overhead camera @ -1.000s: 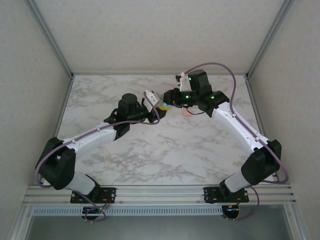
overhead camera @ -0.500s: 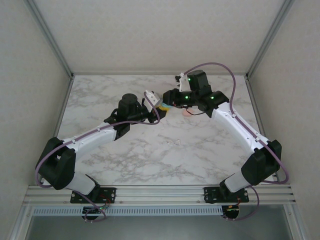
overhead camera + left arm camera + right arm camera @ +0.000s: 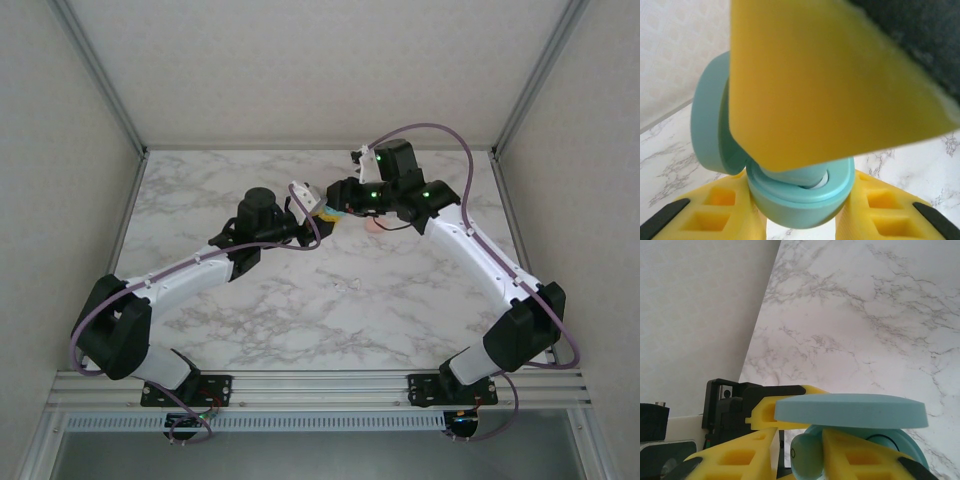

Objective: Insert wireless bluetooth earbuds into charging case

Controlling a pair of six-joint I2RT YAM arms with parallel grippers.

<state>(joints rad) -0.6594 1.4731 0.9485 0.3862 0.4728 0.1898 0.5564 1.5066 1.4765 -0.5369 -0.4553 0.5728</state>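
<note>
On the left, my left gripper (image 3: 800,212) is clamped on the base of a teal charging case (image 3: 802,195). The case is a smooth, matte, rounded pebble, sitting over the far middle of the marble-patterned tabletop (image 3: 300,300). Its mouth faces the wrist camera, and its lid (image 3: 709,125) is hinged open, standing on the left side. Something white shows in the well. From the right wrist the lid reads as a flat disc, edge-on and level. The right gripper (image 3: 805,452) hangs at the case, and its yellow fingers (image 3: 860,460), cut with square recesses, flank a rounded teal earbud (image 3: 805,456). I cannot tell whether they pinch it, nor which way its long axis runs. A small pink object (image 3: 373,226) lies on the tabletop just to the right.
</note>
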